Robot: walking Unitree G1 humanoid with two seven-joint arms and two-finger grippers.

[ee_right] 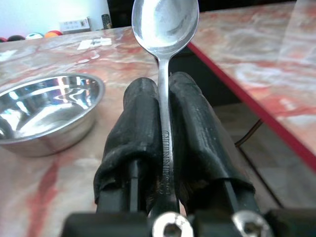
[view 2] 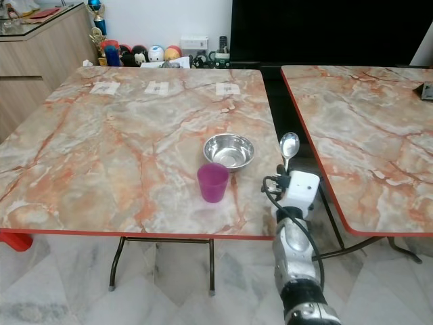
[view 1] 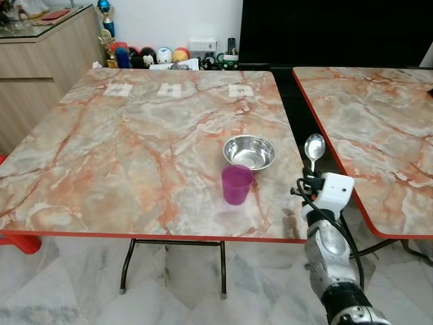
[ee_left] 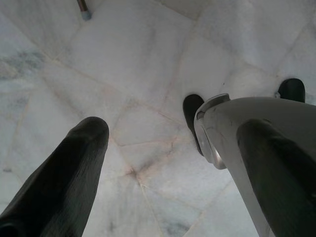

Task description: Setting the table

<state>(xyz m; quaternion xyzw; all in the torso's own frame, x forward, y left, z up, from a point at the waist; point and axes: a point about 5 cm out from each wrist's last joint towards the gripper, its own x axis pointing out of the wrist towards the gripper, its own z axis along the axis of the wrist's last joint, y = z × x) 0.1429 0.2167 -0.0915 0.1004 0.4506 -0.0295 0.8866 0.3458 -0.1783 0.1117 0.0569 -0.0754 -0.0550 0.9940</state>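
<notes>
Floor [view 1: 61, 284]: pale marble tiles with grey veins, under and around the table.
Table [view 1: 122, 149]: square marbled top in cream and orange with a thin red edge, on dark folding metal legs; broad bare stretch left of the bowl.
Second table [view 1: 379, 128]: same marbled top, right of the bowl, parted from the first table by a dark gap.
Cabinet [view 1: 40, 61]: light wood with a glass top, beyond the first table's far left corner.
Black screen [view 1: 331, 30]: large dark panel against the white wall, beyond the far edge.
Wall clutter [view 1: 145, 55]: small round colourful figures and a trophy, raised along the wall behind the table.
Paper labels [view 1: 169, 89]: three small white slips in a row near the table's far edge.
Bowl [view 1: 249, 152]: round, shiny steel, upright, toward the table's right edge.
Cup [view 1: 237, 184]: translucent purple plastic, upright, just in front of the bowl, apart from it.
Right gripper [ee_right: 165, 123]: raised past the table's right edge, right of the bowl, black padded fingers pressed tight on the spoon handle.
Spoon [view 1: 314, 147]: polished metal, held about level, oval head beyond the fingertips.
Left gripper [ee_left: 168, 163]: hung low over the floor tiles, fingers spread wide, holding nothing.
</notes>
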